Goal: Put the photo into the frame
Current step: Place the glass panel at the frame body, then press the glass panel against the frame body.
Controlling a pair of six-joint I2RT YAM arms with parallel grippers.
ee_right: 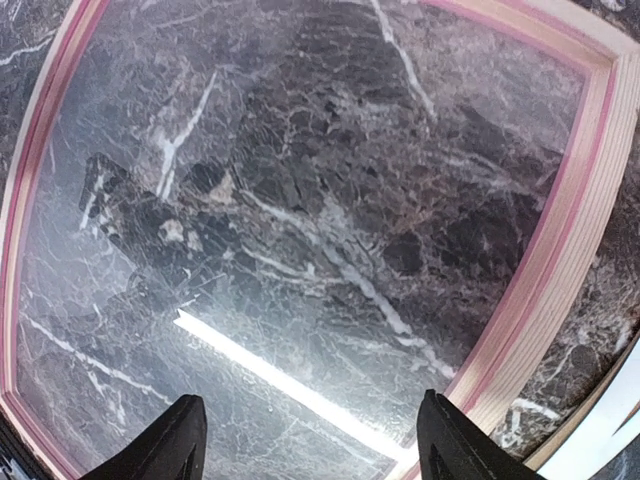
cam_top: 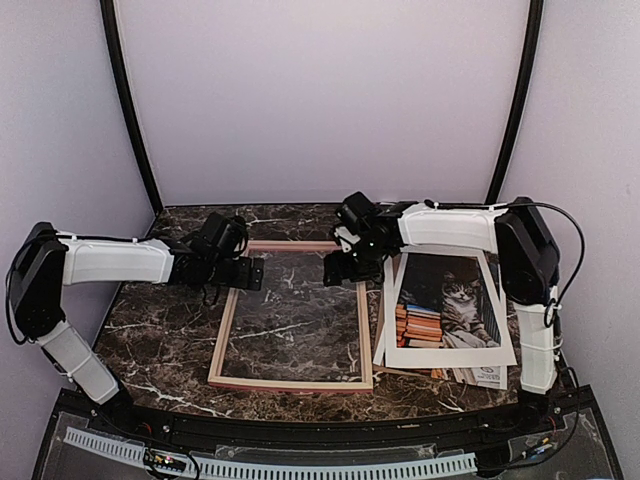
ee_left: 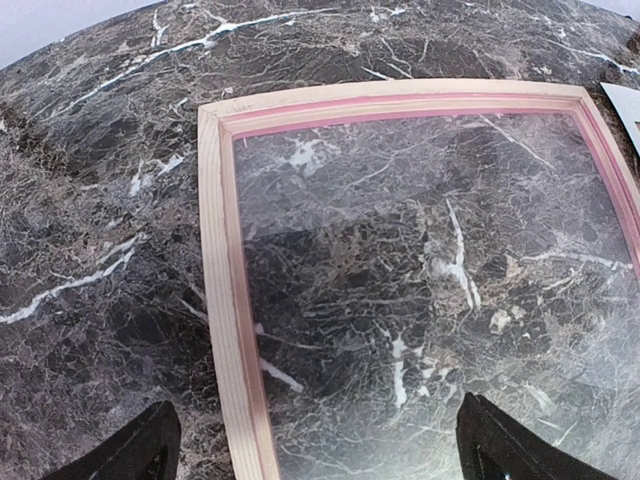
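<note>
Dark marble-look worktop inside a booth with pale walls, nothing fancy. The frame lies flat in the middle of it, pale wood side up with only a strip of pink showing along the inner lip. So it's face down with the back open, which is the way round anyone would want it for loading a print. There seems to be a glass pane in it, since the right wrist view catches a bright bar of light reflected inside the rails. The photo (grey tabby beside a pile of books, white border) sits picture-up just to the right of the frame. It rests on a couple of other sheets whose edges poke out underneath, and what those are is hard to tell. It isn't in the frame yet, so the main job looks undone. The left hand hovers over the frame's far left corner, spread wide with nothing between its fingers. The right hand hangs over the far right corner, also spread and empty, with only glass and rail below it. Best guess is the right one goes for the photo, being closer. Since the print lies picture-up, it probably needs flipping first. Lifting one thin sheet off other paper looks fiddly.
</note>
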